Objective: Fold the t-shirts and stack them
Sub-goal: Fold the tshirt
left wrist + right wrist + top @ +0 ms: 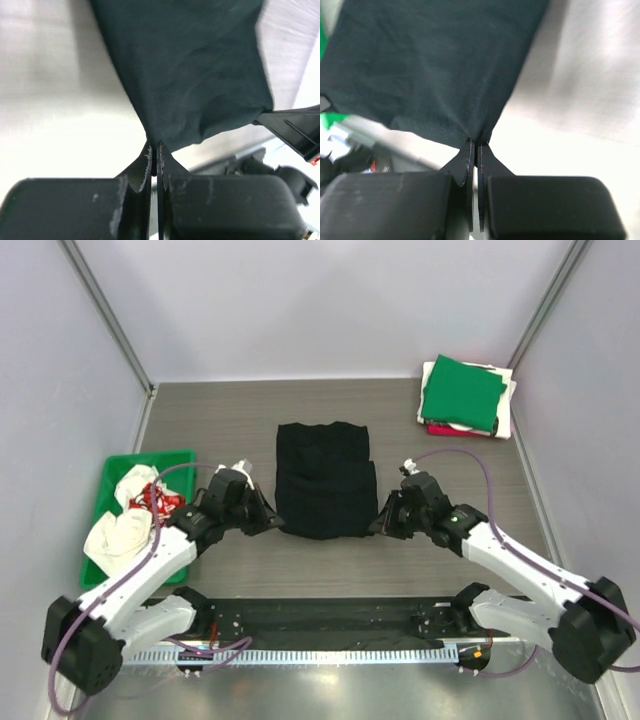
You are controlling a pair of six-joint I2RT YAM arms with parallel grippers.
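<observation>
A black t-shirt lies partly folded in the middle of the table. My left gripper is shut on its near left corner, where the cloth pinches down between the jaws. At the near right corner my right gripper is shut on the same shirt, its black cloth drawn into the closed fingertips. A stack of folded t-shirts, green on top over white and red, rests at the far right.
A green plastic tray at the left holds crumpled white and red cloth. Grey walls close the table in on three sides. A black rail runs along the near edge between the arm bases.
</observation>
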